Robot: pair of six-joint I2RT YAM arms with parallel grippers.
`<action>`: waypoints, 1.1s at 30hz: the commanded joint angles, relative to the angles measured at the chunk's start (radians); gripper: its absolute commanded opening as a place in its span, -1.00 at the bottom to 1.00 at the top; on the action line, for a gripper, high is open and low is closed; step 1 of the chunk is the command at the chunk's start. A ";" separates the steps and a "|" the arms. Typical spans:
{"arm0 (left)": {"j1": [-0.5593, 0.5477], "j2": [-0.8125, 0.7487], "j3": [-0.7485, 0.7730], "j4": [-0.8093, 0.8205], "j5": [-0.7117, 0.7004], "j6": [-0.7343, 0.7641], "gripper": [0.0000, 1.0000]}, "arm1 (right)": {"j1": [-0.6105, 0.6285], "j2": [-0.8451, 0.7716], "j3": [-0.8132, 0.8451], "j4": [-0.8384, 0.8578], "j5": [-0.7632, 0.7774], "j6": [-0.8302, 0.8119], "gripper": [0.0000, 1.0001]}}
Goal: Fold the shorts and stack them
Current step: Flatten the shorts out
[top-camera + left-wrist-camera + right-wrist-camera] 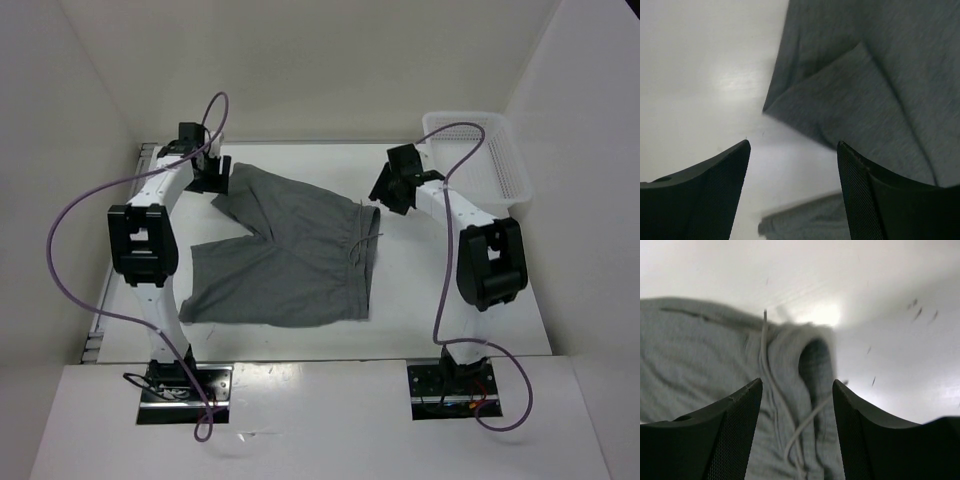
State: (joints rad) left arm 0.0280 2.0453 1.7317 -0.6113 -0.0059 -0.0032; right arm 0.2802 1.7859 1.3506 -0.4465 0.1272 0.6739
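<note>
A white table (300, 160) walled in by pale panels holds one pair of shorts (290, 250), one white mesh basket (490, 160) at the far right corner, and two arms trailing two purple cables (60, 240). From above, the grey shorts lie spread flat between the claws, with two legs splayed toward the left claw (212, 180), the waistband toward the right claw (390, 190), and a thin drawstring (357, 250) dangling at that edge. The left claw hovers at the far leg's hem, and the right claw sits just past the waistband's far corner. In the left wrist view, the left claw (793, 145) has its fingers spread apart with bare table under the gap; a pointed corner of heathered grey cloth (865, 90) lies just ahead and to its right, creased diagonally. In the right wrist view, the right claw (797, 382) is likewise spread wide, gripping nothing. The bunched waistband (700, 355) lies under and ahead of the gap, and pale cord runs down between the fingers.
</note>
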 commanded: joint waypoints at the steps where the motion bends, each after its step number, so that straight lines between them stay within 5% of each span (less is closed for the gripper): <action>1: -0.014 0.090 0.120 0.084 0.109 0.003 0.55 | -0.024 0.120 0.120 0.055 0.000 -0.080 0.27; 9: -0.034 0.272 0.250 0.073 0.150 0.003 0.57 | -0.033 0.265 0.200 0.026 -0.070 -0.103 0.27; 14: -0.056 0.285 0.206 0.053 0.150 0.003 0.49 | -0.033 0.254 0.153 0.028 -0.089 -0.103 0.27; 17: -0.056 0.265 0.152 0.081 0.150 0.003 0.30 | -0.033 0.221 0.090 0.080 -0.089 -0.103 0.27; 22: -0.065 0.265 0.131 0.081 0.159 0.003 -0.51 | -0.042 0.245 0.081 0.080 -0.107 -0.094 0.21; 23: -0.065 0.238 0.118 0.081 0.159 0.003 -0.73 | -0.042 0.245 0.081 0.091 -0.116 -0.085 0.12; 25: -0.065 0.210 0.089 0.093 0.149 0.003 -0.86 | -0.042 0.245 0.071 0.100 -0.127 -0.076 -0.05; 30: -0.065 0.066 -0.029 0.116 0.077 0.003 -0.86 | -0.052 0.254 0.071 0.100 -0.127 -0.076 -0.81; 33: -0.039 -0.067 -0.127 0.127 0.052 0.003 -0.83 | -0.052 0.254 0.071 0.100 -0.107 -0.076 -1.00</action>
State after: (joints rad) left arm -0.0330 2.1387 1.6665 -0.4973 0.0830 -0.0040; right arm 0.2356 2.0495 1.4361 -0.3679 -0.0010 0.6033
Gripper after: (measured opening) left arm 0.085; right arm 0.020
